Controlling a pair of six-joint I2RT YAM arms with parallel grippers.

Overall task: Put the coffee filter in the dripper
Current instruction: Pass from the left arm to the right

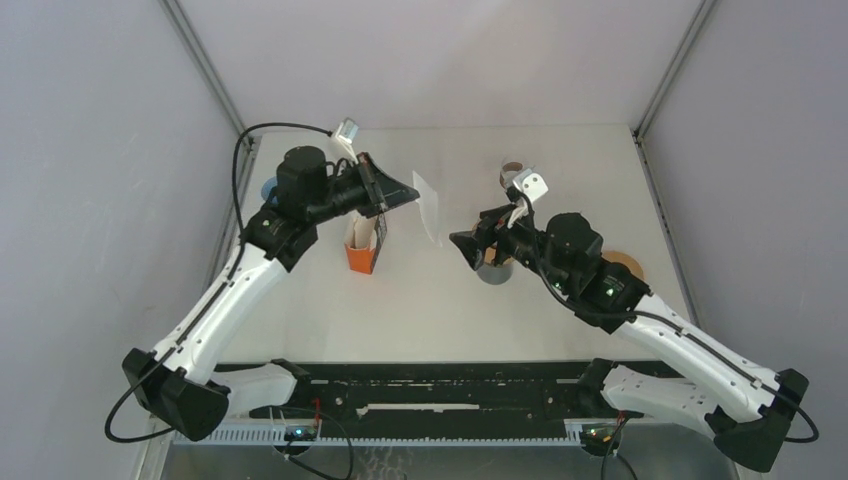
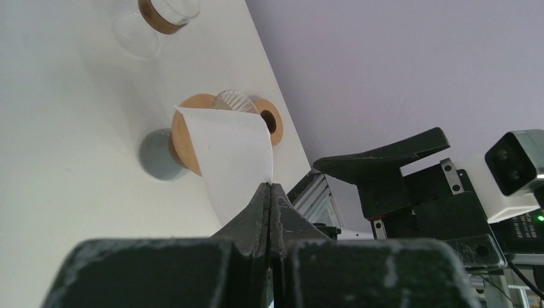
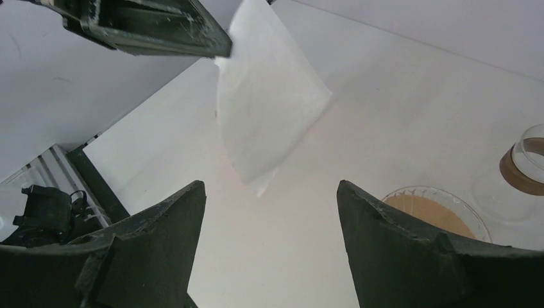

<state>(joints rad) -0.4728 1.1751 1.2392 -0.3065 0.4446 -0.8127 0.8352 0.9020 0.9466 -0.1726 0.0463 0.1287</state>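
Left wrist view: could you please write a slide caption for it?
Left pincer shut on the white coffee filter, dripper beyond it.

Left gripper [image 2: 269,187] fingers pressed flat together, pinching the bottom edge of the white coffee filter [image 2: 231,154]. Filter stands up and fans out from the fingertips, leaning left of them. Straight past the filter: dripper [image 2: 185,138] with wood collar and ribbed glass, sitting on a grey cup [image 2: 156,154], partly hidden by the paper. Farther beyond, left of the fingers, a glass vessel [image 2: 160,13] with a wood band, cut off by the frame. White table [image 2: 58,128] under all of it. Right of the fingertips, close by: right arm [image 2: 417,199], one black finger pointing toward the filter, white wrist camera [image 2: 516,160] behind.
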